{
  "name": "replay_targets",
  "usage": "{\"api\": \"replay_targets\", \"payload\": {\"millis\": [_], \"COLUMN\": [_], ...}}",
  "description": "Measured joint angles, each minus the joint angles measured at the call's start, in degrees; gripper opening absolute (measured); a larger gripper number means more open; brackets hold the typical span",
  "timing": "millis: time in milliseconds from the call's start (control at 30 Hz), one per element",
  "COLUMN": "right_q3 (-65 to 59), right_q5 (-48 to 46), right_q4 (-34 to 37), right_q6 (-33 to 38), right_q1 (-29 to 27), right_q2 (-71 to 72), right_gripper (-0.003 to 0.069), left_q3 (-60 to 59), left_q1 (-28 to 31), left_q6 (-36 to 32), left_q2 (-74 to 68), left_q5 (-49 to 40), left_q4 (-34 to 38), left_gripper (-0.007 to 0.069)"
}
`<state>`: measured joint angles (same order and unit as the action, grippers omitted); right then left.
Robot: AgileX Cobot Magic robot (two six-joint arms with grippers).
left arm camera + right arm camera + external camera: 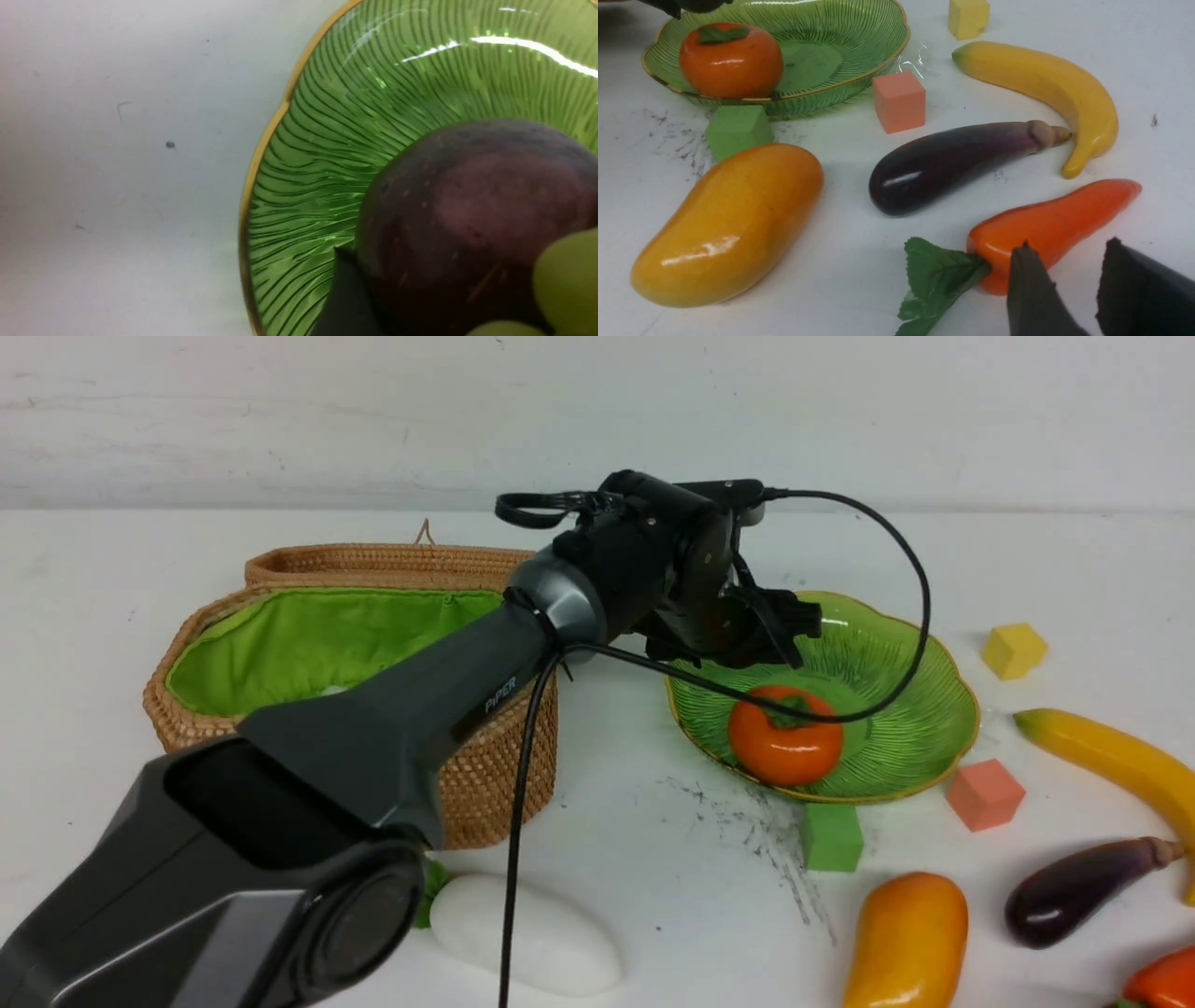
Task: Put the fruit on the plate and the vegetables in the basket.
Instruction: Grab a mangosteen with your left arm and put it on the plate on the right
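Left arm (373,728) reaches across the basket (485,775) to the plate (896,709); forearm print reads "PiPER" (499,695), the only legible text.
Basket: lid hinged back, green lining exposed, ready for veg. I can't make out anything in it, and the arm hides part.
Plate: persimmon (784,733) sits at the near edge, so the far-left part is free, probably why the drop is aimed there.
Radish (541,933) lies in front of the basket.
Mango (906,943), banana (1111,756), eggplant (1074,891) and carrot (1055,224) are on the table to the right, none sorted.
Left gripper (784,630): jaws wide, clamped on the mangosteen (476,210), one finger against its side, held over the plate's ribs. Looks like placement, release pending.
Right gripper (1073,298): jaws part-spread, empty, tips just beside the carrot's leaf end; likely staged for that pick.
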<state>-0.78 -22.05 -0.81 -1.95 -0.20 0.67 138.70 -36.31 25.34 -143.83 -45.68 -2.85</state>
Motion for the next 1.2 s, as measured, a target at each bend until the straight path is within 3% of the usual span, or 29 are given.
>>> {"api": "replay_targets", "payload": {"millis": [533,1200], "right_q3": [0.0,0.0], "right_q5": [0.0,0.0], "right_q4": [0.0,0.0], "right_q6": [0.0,0.0], "right_q1": [0.0,0.0], "right_q2": [0.0,0.0], "right_gripper": [0.0243,0.0243], "left_q3": [0.13,0.17], "left_q1": [0.0,0.0], "left_q6": [0.06,-3.81], "left_q2": [3.01,5.39], "left_q5": [-6.87,-2.88], "left_q4": [0.12,0.27], "left_gripper": [0.0582,0.0617]}}
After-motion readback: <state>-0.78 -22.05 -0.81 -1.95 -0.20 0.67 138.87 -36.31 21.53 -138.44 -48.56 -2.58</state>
